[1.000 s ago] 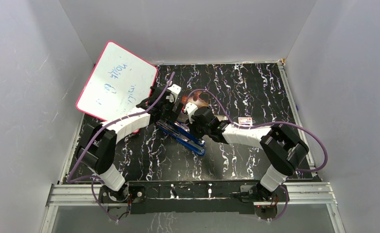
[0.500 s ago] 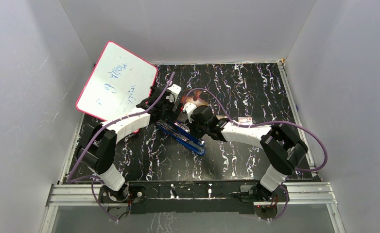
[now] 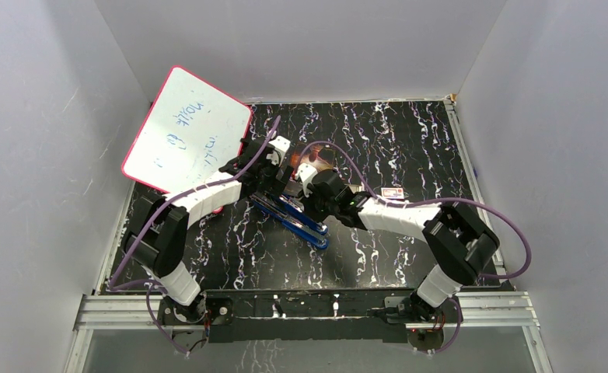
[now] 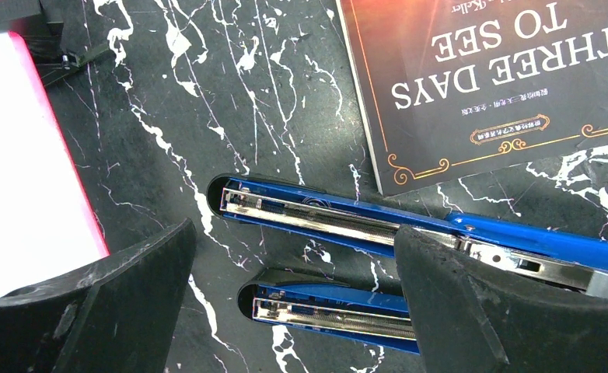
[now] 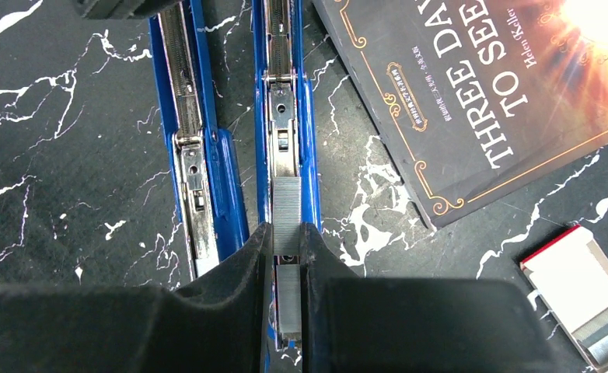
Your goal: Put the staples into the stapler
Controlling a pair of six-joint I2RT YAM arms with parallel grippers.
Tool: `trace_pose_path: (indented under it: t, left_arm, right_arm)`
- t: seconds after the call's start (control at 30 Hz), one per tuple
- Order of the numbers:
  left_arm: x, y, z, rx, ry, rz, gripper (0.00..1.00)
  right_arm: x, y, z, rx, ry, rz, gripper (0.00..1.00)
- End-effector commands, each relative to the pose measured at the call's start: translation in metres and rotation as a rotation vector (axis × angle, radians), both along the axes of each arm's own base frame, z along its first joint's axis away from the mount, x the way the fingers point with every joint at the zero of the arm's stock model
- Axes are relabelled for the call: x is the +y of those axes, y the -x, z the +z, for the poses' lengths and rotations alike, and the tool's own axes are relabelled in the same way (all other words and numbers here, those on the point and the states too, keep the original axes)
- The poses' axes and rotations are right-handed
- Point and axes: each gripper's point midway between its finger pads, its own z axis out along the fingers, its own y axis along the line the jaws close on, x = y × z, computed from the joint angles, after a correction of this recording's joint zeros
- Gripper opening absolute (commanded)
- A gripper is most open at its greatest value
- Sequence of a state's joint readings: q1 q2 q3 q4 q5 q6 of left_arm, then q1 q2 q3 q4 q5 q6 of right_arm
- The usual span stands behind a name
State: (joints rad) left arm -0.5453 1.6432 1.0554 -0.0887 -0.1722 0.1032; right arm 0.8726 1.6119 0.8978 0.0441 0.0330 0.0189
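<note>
Two blue staplers lie swung open on the black marbled table, side by side. In the right wrist view they run as two blue rails (image 5: 285, 116) (image 5: 188, 155). My right gripper (image 5: 287, 235) is shut on a grey strip of staples (image 5: 287, 202) lined up along the right-hand rail. A second strip (image 5: 289, 299) shows lower between the fingers. My left gripper (image 4: 293, 260) hangs open above the far ends of both staplers, touching nothing. In the top view the left gripper (image 3: 274, 183) and right gripper (image 3: 310, 203) are close together over the staplers.
A dark book (image 3: 314, 159) (image 5: 472, 85) lies right behind the staplers. A small red-and-white box (image 3: 394, 192) (image 5: 577, 291) sits to the right. A pink-framed whiteboard (image 3: 186, 130) (image 4: 21, 179) leans at the back left, beside the left arm.
The right arm's elbow has shifted slightly to the right. Both grippers and the staplers stay almost where they were.
</note>
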Motion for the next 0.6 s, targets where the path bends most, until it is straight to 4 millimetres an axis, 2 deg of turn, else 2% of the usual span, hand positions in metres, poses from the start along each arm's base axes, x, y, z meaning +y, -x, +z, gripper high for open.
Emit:
trace_pose_path:
  t: [0.0, 0.57]
  left_arm:
    - [0.000, -0.001, 0.003, -0.010, -0.002, -0.006, 0.98]
    - [-0.001, -0.001, 0.003, -0.011, 0.001, -0.009, 0.98]
  right_arm:
    - [0.011, -0.009, 0.038, -0.107, -0.110, 0.012, 0.00]
    - [0.012, -0.003, 0.015, -0.039, -0.055, 0.042, 0.00]
